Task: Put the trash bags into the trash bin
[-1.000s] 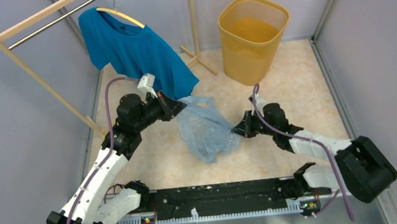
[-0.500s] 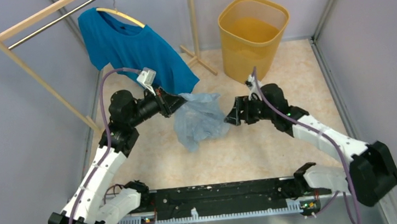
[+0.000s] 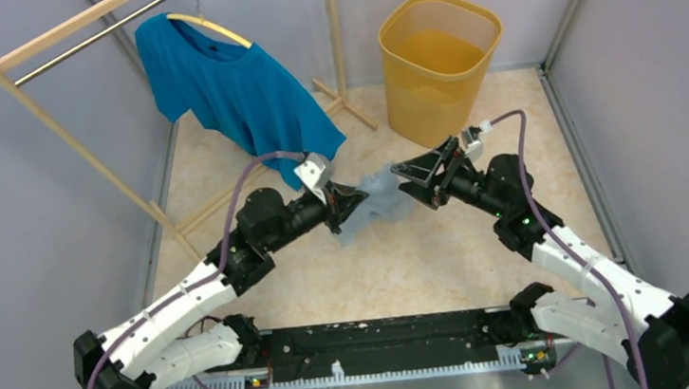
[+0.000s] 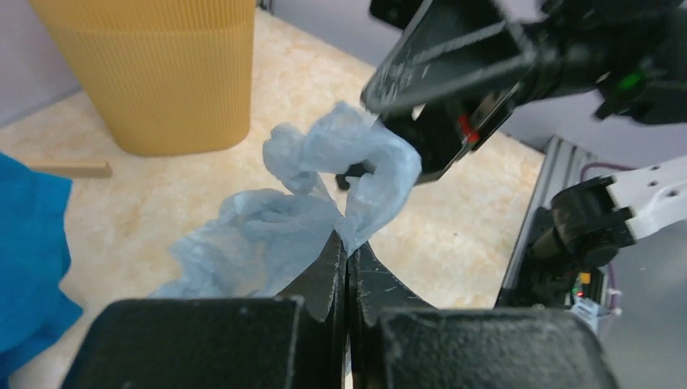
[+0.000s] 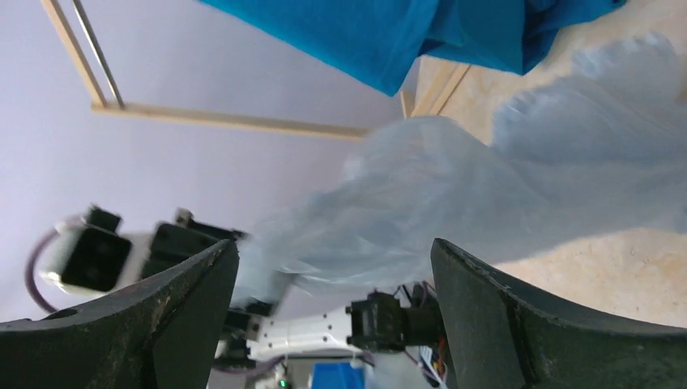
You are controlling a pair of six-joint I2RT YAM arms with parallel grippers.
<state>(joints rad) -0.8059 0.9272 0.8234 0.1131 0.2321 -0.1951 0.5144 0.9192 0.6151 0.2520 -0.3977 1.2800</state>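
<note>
Pale blue-grey film, the trash bag (image 3: pixel 377 194), is bunched between the arms, short of the trash bin (image 3: pixel 441 52) — left gripper (image 4: pixel 347 243) pinching it tight, right gripper (image 5: pixel 332 251) spread wide at its far end. Mid-carry, I judge; next, close the right on the film, then lift it over the rim

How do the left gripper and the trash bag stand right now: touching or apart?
Touching. The left wrist view shows the left gripper shut, its tips pinching a fold of the trash bag between them.
</note>
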